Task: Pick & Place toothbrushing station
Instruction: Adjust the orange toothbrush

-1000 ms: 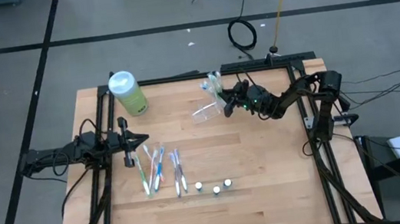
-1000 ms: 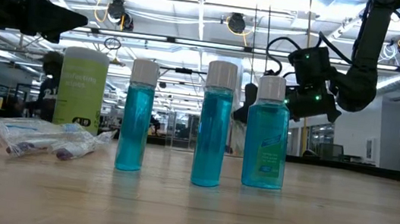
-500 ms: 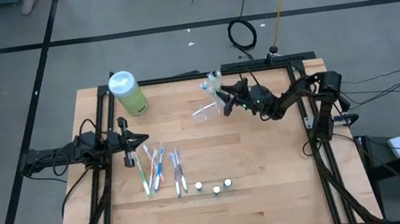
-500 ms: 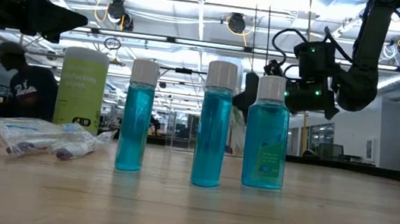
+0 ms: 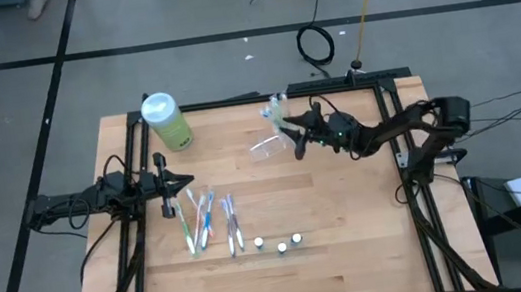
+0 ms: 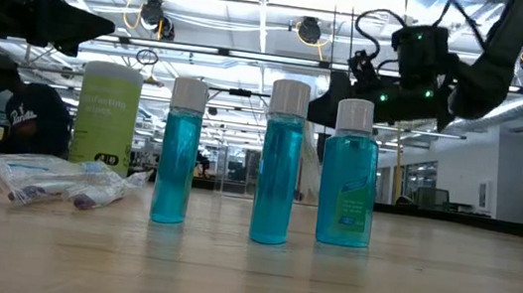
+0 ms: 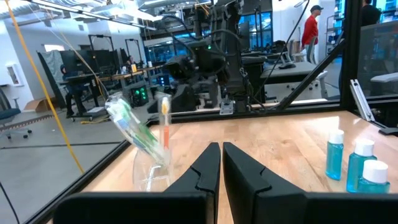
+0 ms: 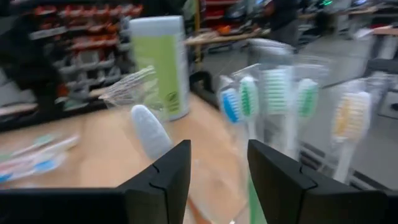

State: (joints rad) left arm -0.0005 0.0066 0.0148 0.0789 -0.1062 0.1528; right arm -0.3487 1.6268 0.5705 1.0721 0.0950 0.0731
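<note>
Right gripper (image 5: 292, 140) jaws parted beside toothbrushing station (image 5: 268, 147), left gripper (image 5: 164, 187) jaws clenched, well apart from it above table (image 5: 350, 215)

The right arm extends from the table's (image 5: 356, 254) right edge toward its far middle, with the right gripper (image 5: 295, 137) raised above the surface, fingers (image 8: 165, 177) parted with a clear gap between them. The left arm reaches in above the table from its left edge, its left gripper (image 5: 164, 187) pointing toward the table's centre with fingers (image 7: 205, 171) nearly together.
</note>
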